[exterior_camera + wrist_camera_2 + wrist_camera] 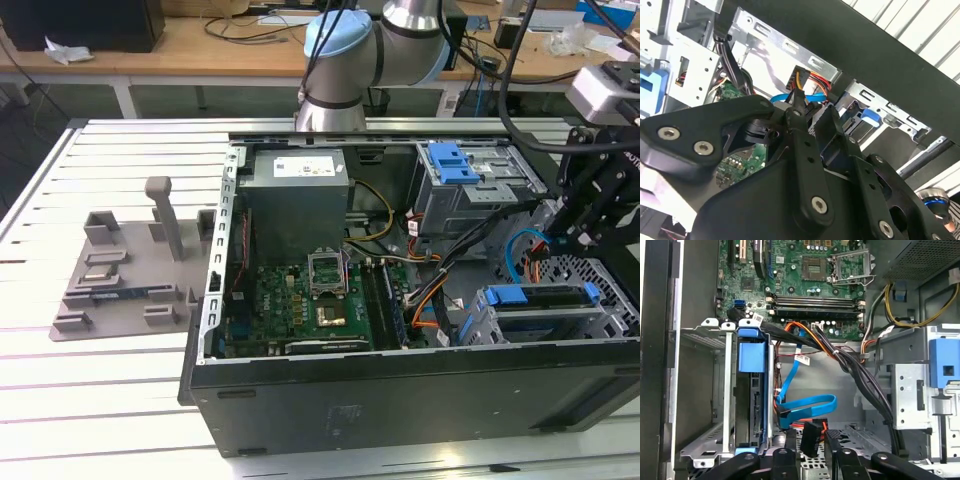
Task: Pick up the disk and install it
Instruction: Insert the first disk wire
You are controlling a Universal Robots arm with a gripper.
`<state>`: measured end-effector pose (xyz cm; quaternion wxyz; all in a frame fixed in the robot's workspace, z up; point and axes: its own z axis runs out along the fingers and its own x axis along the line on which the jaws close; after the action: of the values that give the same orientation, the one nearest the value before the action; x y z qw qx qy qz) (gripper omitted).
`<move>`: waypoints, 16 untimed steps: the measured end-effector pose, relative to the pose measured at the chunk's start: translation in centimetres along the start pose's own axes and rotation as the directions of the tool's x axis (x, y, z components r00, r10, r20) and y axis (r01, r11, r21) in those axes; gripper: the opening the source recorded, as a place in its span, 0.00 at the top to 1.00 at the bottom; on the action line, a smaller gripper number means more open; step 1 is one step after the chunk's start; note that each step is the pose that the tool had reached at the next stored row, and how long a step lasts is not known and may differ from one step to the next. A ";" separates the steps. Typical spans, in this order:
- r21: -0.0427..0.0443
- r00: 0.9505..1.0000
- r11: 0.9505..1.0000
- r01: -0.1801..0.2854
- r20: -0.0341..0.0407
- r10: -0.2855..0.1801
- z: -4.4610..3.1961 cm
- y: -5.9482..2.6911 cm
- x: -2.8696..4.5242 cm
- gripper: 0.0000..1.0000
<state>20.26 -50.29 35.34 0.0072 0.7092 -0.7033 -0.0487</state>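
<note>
While the gripper hung inside the computer case on the slatted table, its fingers stood slightly parted, gripping nothing.

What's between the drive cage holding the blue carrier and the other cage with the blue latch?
In the first wrist view: a looped blue flat cable and a black cable bundle.
</note>
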 end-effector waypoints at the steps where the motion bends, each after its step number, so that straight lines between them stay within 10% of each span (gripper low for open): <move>1: 0.000 1.000 1.000 0.000 0.000 0.000 0.00 0.00 0.00 0.64; 16: 0.000 1.000 1.000 0.000 -0.002 0.000 -0.01 0.01 0.33 0.82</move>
<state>20.26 -50.61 35.34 0.0081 0.7092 -0.7033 -0.0478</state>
